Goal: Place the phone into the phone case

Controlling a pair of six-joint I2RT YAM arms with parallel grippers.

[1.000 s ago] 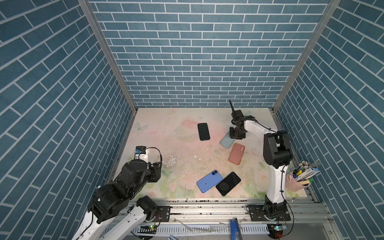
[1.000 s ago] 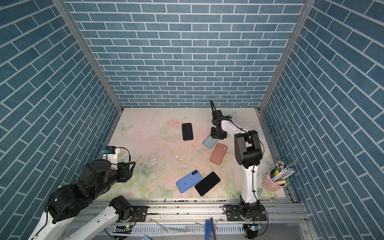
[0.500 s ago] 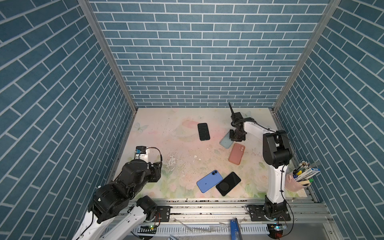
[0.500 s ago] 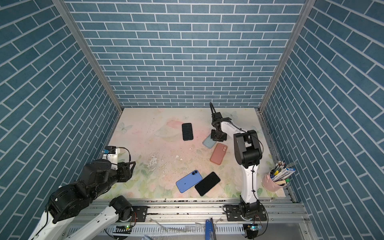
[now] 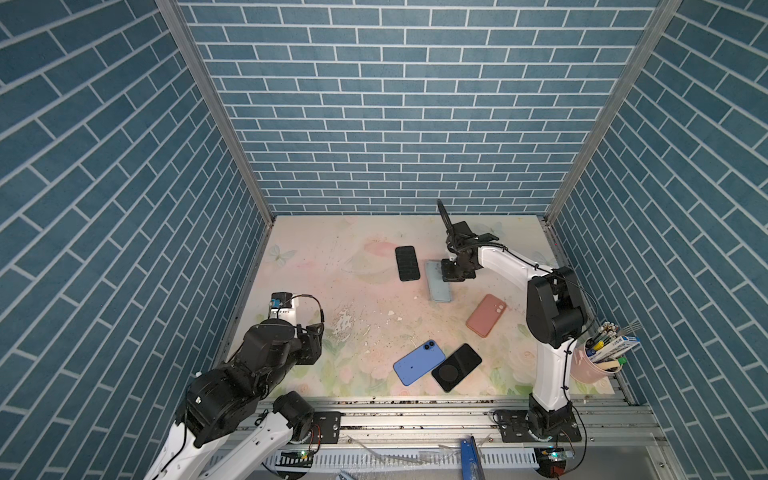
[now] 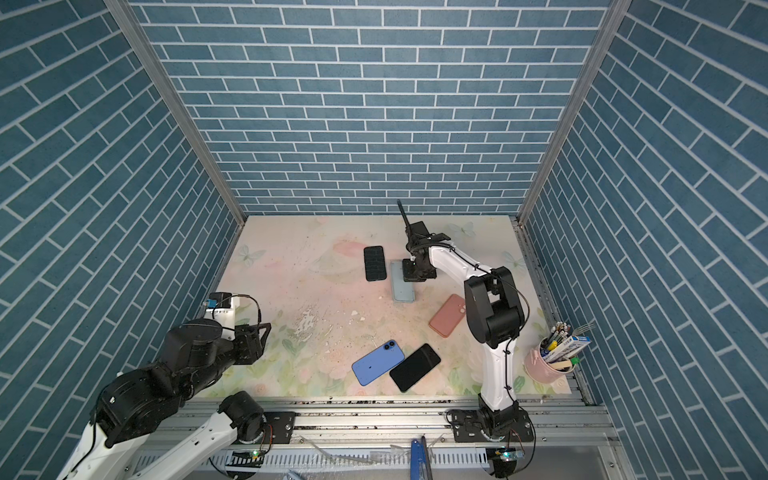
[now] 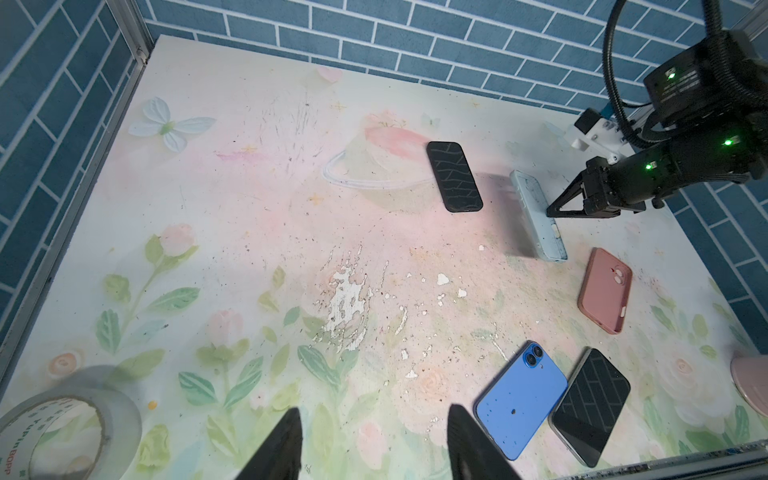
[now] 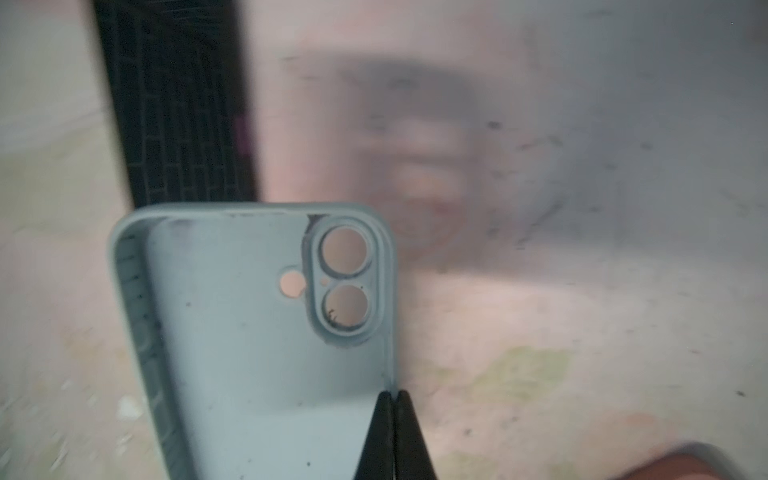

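Observation:
A light blue phone case [image 5: 438, 286] [image 6: 402, 286] lies at the back right of the mat, open side up. My right gripper [image 5: 451, 276] [image 8: 392, 395] is shut on its thin side wall, just below the camera cut-out. In the left wrist view the case [image 7: 540, 224] looks tilted, with the gripped edge raised. A blue phone [image 5: 417, 361] [image 7: 521, 401] lies face down near the front, touching a black phone [image 5: 456, 367]. My left gripper [image 5: 311, 347] [image 7: 372, 411] hovers open over the front left of the mat with nothing between its fingers.
Another black phone lies just left of the blue case. A pink case [image 5: 485, 314] sits between the right arm and the phones. A pink cup of pens [image 5: 598, 361] stands at the front right. A tape roll [image 7: 62, 415] lies near my left gripper.
My right gripper has closed on the light blue case's side wall. The case has swung from a diagonal lie to nearly straight and shifted slightly left. The left arm has not moved.

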